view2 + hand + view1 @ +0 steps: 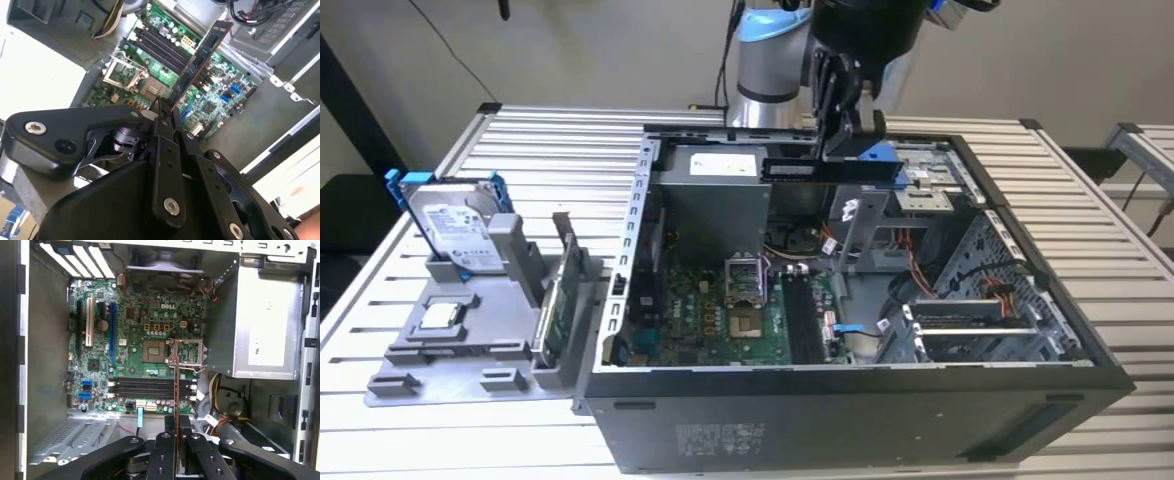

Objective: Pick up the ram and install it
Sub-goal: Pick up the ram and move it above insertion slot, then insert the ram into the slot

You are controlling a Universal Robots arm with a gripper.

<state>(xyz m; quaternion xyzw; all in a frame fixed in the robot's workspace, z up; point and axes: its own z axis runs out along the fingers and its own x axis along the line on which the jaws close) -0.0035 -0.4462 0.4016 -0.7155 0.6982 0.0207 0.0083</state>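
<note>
Exterior view, upper middle of the frame: the pincer (849,148) pinches the ram (803,170) above the open computer case (854,425), its long axis level, running from the exterior view's left to right.

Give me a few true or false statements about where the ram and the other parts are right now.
1. The gripper is shut on the ram. True.
2. The ram is seated in a motherboard slot. False: it is held in the air above the motherboard.
3. The hard drive stands in the grey holder beside the computer case, on the exterior view's left. True.
4. The computer case is closed. False: its side is open and the motherboard shows.
</note>
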